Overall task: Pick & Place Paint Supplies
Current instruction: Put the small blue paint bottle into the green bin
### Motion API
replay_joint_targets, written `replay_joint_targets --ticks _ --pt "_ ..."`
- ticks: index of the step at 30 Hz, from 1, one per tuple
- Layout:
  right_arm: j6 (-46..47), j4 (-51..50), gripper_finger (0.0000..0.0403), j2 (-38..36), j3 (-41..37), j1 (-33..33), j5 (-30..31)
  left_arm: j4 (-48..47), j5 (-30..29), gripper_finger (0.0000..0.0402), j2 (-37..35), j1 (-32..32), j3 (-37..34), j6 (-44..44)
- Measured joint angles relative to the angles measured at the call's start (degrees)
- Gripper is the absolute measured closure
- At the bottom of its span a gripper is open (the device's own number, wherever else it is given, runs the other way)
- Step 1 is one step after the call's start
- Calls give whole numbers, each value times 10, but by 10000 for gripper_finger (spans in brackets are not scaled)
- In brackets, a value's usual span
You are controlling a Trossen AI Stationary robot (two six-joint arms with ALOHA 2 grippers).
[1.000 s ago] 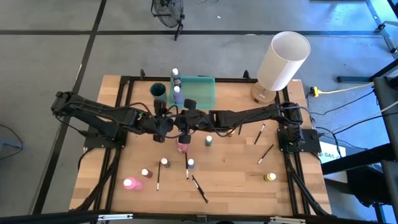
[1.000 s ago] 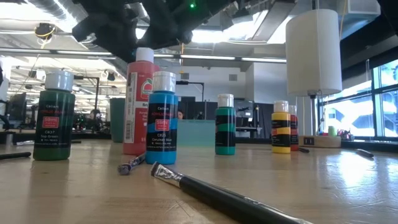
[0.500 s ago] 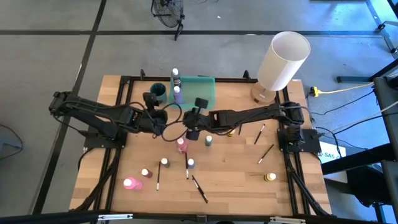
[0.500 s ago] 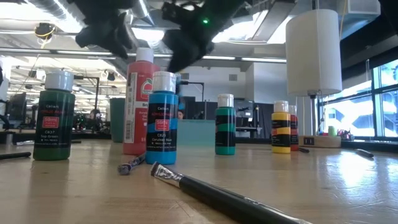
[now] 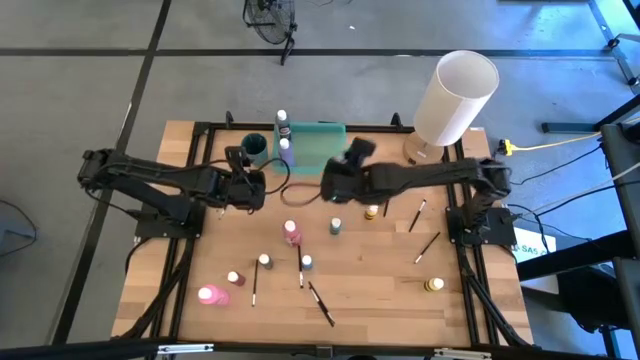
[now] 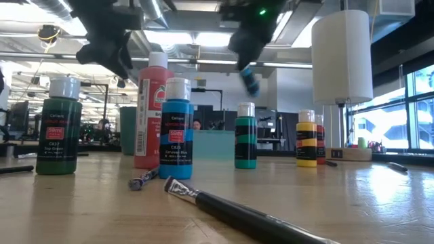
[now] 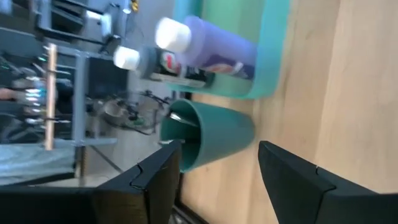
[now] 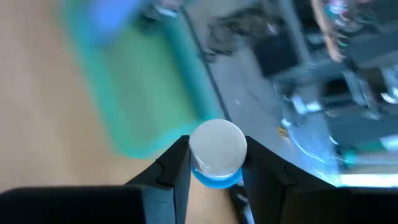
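My right gripper hangs above the table beside the translucent green tray, shut on a small blue paint bottle with a white cap; in the low view the bottle shows tilted in the air. My left gripper stands open at mid-left, facing a teal cup without touching it. A purple bottle and a second bottle are at the tray's left end. More bottles stand on their bases, among them a pink one and a green one. My right gripper pinches the blue bottle between its two fingers, one on each side, just below the white cap. The cap end faces back toward the wrist. The bottle is lifted clear of the table and hangs tilted.
A big white lamp stands at the far right corner. Thin dark brushes lie on the wood, along with a pink bottle standing upright and a yellow one. Black rails frame the table.
My right gripper has risen with the blue bottle and gone toward the far edge and the tray, tipping up from pointing steeply down to a shallower slant. My left gripper has drawn back toward the table's left, away from the pink bottle, and turned toward the cup.
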Motion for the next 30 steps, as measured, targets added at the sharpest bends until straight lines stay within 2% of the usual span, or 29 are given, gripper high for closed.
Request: replay_joint_targets --ticks 4,7,9,11,15,16,18,21,26,28,30 --pt "38 -89 287 -47 46 -37 -7 -3 28 192 0 16 -17 -1" --pt "25 -96 287 -81 75 -70 -17 -2 34 190 0 28 -33 -2" --pt "5 -67 287 -99 96 -103 -55 -1 39 190 0 35 -44 -8" --pt "-15 -32 287 -111 108 -148 -144 10 55 190 0 42 -55 -12" --pt "-25 88 287 -107 108 -241 -440 48 99 190 0 51 -75 -12" --pt "-21 121 287 -98 105 -253 -485 57 110 190 0 51 -78 -12" --pt "-15 154 287 -71 97 -267 -532 79 129 190 0 51 -86 -17" --pt "-11 183 287 -18 84 -261 -524 105 159 190 0 49 -102 -21" --pt "-6 210 287 38 68 -234 -338 132 185 190 0 45 -125 -19" --pt "7 215 287 55 61 -232 -325 150 184 190 0 42 -131 -27" --pt "12 238 287 72 54 -235 -346 168 185 190 0 42 -140 -30"
